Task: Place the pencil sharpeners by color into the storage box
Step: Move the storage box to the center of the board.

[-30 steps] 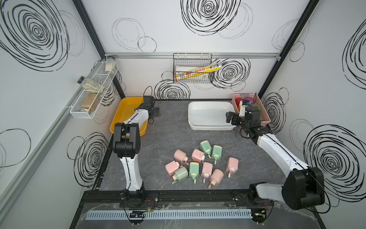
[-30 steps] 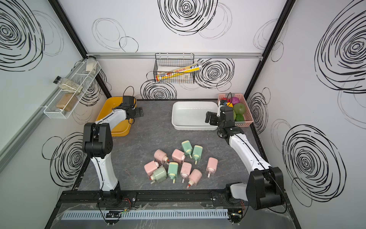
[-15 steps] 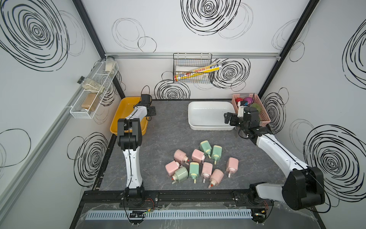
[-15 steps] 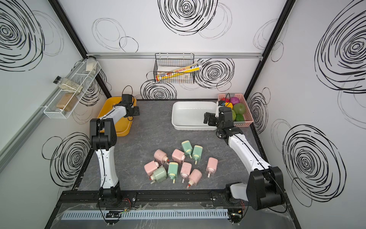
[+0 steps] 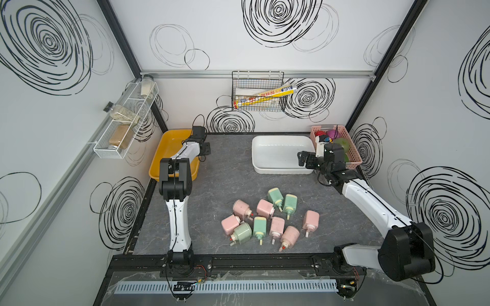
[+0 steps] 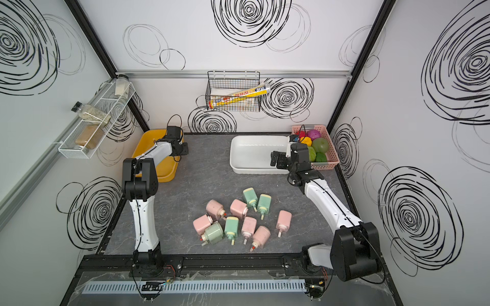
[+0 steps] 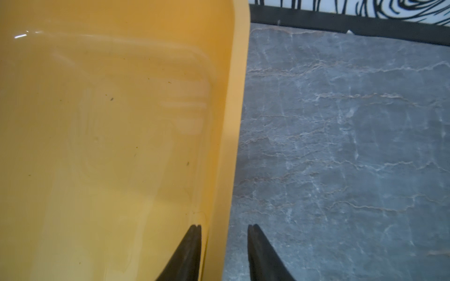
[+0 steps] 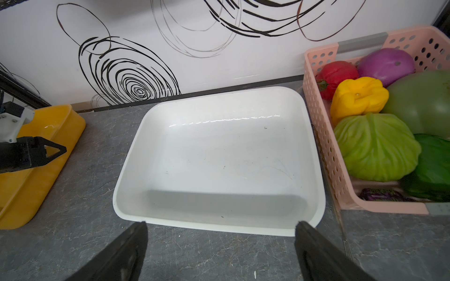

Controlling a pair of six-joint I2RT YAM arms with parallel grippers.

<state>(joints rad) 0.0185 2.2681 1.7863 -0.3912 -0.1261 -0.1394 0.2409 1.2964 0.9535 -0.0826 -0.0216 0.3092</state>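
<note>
A: Where are the pencil sharpeners [image 5: 266, 208] vs. the hands?
B: Heaped front-centre on the desk [image 5: 225, 180], well apart from both, back toward the base. Necks mostly point frontward. Six pink, four mint, cream necks.
A: Hands?
B: So: left hand [image 7: 224, 228] clamped on yellow tray [image 7: 233, 121] rim. And right hand [image 8: 221, 225] has fingers apart, empty, just before white tray [image 8: 136, 155]. Prob. nearer the heap.

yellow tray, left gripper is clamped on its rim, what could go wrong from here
The left gripper pinches only one thin side wall of the yellow tray, so a pull could tilt it or slip off.
Dragged toward the pencil sharpeners, the tray could knock the tight pile apart.
</note>
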